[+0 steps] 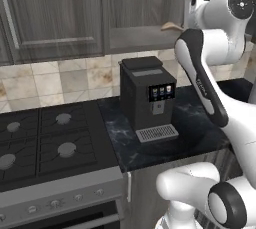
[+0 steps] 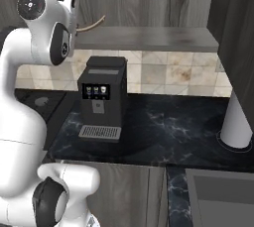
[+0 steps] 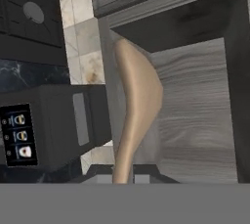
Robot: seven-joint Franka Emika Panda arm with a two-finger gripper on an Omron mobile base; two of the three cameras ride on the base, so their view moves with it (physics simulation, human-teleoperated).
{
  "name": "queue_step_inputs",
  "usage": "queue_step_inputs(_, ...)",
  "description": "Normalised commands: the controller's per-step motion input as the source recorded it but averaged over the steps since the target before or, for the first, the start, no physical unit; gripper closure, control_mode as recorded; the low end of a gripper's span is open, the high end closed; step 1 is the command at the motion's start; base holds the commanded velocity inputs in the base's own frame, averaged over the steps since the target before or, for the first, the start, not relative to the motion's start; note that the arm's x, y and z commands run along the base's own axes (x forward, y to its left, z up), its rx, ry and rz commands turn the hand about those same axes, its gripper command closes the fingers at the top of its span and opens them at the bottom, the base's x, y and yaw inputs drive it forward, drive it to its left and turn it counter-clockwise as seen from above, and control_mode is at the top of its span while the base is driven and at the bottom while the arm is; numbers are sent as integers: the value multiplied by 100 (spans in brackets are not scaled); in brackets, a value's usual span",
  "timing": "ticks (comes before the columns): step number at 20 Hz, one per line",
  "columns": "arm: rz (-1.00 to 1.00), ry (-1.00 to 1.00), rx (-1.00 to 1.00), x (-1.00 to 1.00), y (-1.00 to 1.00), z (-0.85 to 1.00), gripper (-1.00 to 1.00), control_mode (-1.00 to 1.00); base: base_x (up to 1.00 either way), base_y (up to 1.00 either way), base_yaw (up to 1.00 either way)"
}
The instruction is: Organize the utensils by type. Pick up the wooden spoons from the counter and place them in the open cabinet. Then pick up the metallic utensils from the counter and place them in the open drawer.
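Pale wooden spoon [image 3: 138, 101] sat clamped by its handle in the claw [image 3: 123, 178], bowl end pushed forward over the grey wooden shelf of the open cabinet [image 3: 200, 115]. It was probably held high above the black coffee machine [image 1: 146, 97] on the dark marble counter [image 2: 168, 132] so it could be set down inside.

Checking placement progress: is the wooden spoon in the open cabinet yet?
Partly: the gripper holds the wooden spoon, bowl end over the cabinet shelf.

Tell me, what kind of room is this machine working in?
A kitchen, though a computer-rendered one. A stove with burners sits beside a dark marble counter holding a coffee machine, with a tiled wall and wooden cabinets above. The arm holds a wooden spoon up by an open cabinet.
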Motion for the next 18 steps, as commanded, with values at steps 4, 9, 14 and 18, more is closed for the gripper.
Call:
queue_step_inputs(4,6,0,0,30,0,-5,100,-100,0,0,0)
queue_step_inputs(9,4,0,0,39,0,-9,100,-100,0,0,0)
queue_step_inputs(14,0,4,0,51,4,-2,100,-100,0,0,0)
queue_step_inputs(18,0,0,3,46,3,0,100,-100,0,0,0)
